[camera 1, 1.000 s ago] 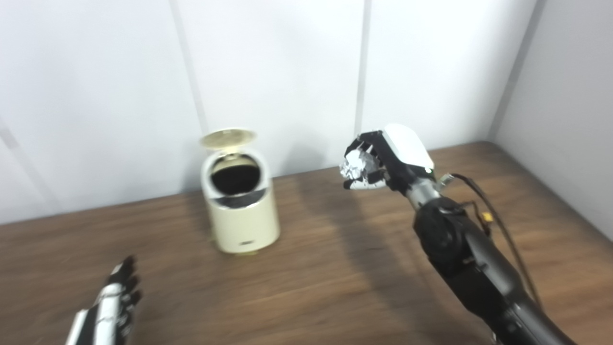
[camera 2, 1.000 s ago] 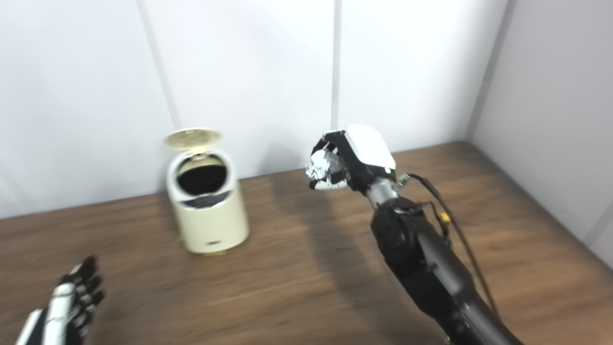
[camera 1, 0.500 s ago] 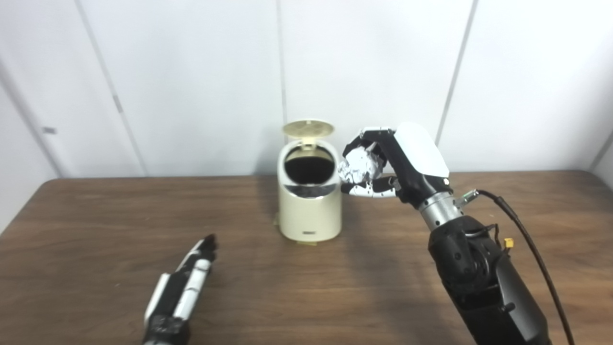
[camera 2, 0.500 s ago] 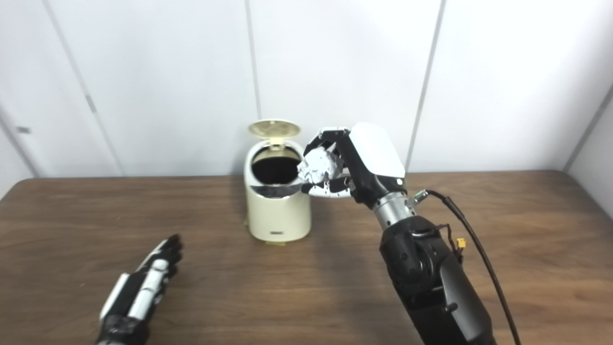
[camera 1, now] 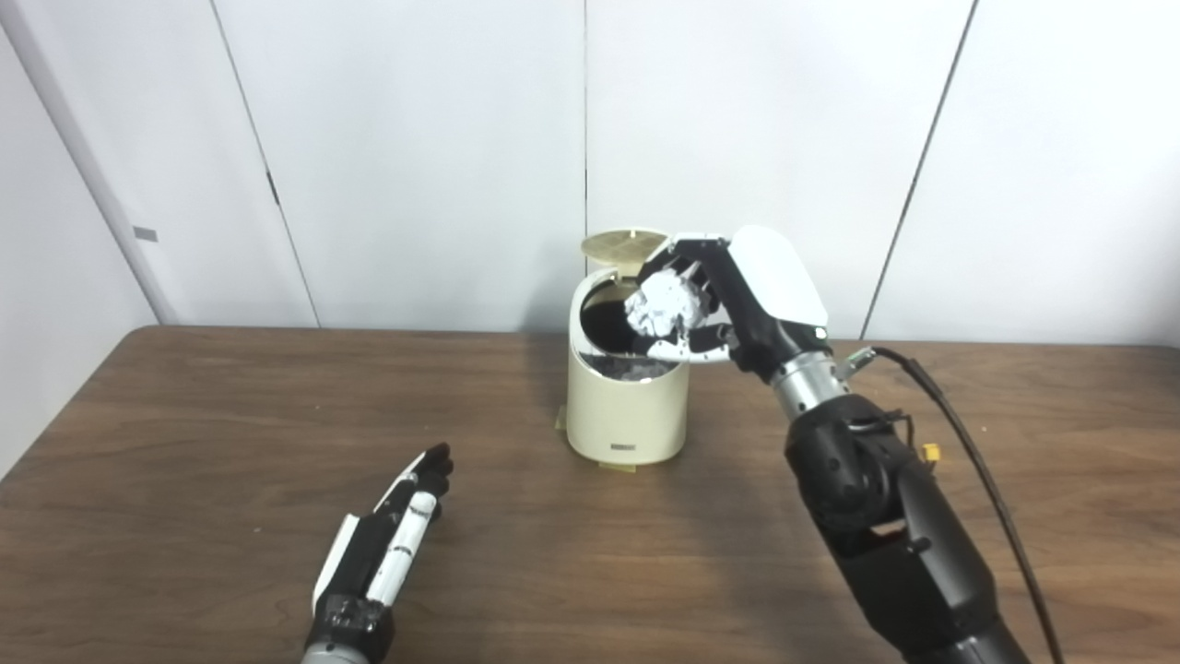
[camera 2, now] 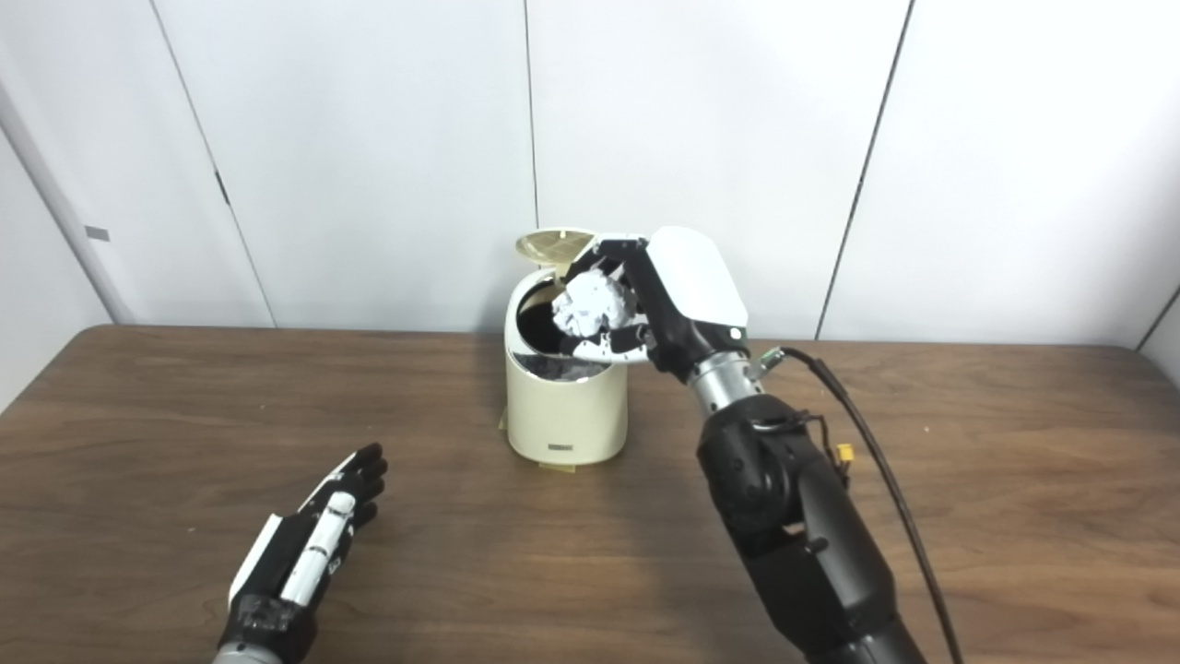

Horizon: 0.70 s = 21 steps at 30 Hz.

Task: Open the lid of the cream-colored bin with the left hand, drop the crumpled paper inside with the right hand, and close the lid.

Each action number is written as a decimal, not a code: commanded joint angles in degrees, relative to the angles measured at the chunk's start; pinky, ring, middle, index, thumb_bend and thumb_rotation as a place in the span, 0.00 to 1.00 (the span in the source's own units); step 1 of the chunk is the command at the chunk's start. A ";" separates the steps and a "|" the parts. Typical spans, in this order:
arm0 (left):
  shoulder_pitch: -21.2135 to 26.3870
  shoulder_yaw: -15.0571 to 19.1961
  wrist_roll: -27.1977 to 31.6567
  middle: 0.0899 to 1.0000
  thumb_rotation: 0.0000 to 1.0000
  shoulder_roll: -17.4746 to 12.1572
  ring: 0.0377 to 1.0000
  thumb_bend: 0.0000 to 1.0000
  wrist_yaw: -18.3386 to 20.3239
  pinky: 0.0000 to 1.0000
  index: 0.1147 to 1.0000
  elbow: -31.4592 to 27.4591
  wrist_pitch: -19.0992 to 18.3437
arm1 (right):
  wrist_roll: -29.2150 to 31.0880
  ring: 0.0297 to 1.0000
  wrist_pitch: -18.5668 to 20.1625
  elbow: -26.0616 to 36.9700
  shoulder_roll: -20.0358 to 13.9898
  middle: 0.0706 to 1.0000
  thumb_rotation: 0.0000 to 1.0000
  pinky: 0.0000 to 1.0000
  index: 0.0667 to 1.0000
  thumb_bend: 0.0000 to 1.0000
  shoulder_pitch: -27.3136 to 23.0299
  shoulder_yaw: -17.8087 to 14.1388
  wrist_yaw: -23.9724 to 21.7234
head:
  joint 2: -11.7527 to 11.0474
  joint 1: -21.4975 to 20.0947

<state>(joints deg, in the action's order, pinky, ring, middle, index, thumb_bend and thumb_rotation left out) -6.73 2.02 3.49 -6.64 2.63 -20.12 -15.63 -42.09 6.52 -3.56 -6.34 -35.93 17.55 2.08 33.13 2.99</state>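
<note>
The cream-colored bin stands at the back middle of the wooden table, its round lid tipped up behind a dark mouth. My right hand hovers over that mouth from the right, shut on the crumpled paper, a white wad held just above the rim. My left hand lies low over the table at the front left, flat and open, fingers stretched toward the bin and well short of it.
White wall panels rise right behind the bin. The brown table ends at a left edge near the wall corner. A black cable loops off my right forearm.
The camera has swung, shifting the whole scene. My right hand has carried the paper leftward from beside the bin to over its mouth. The left hand stays flat above the table.
</note>
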 commanded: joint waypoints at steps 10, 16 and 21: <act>-1.77 -0.51 -0.57 0.93 0.83 0.97 0.95 0.56 -0.39 0.97 0.97 -0.96 3.33 | 0.67 0.36 -4.33 -10.64 1.90 0.47 0.00 0.32 0.48 0.49 -6.51 -0.72 7.37 | -0.11 -0.05; -2.02 -0.58 -1.06 0.93 0.82 1.21 0.95 0.56 -0.94 0.97 0.96 -1.70 2.44 | 0.30 0.37 -3.99 -14.35 3.17 0.47 0.00 0.32 0.48 0.50 -7.79 -0.07 9.07 | -0.19 -0.22; -2.36 -0.71 -1.29 0.94 0.83 1.36 0.95 0.56 -0.99 0.97 0.97 -1.93 2.36 | 0.92 0.37 -3.47 -15.28 3.75 0.47 0.00 0.33 0.48 0.50 -8.24 -0.11 9.29 | 0.02 -0.25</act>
<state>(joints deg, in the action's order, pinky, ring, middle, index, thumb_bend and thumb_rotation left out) -7.29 1.54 2.35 -6.77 2.17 -20.17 -14.31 -41.55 4.05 -19.91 -3.13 -40.84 17.60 10.59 33.13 2.72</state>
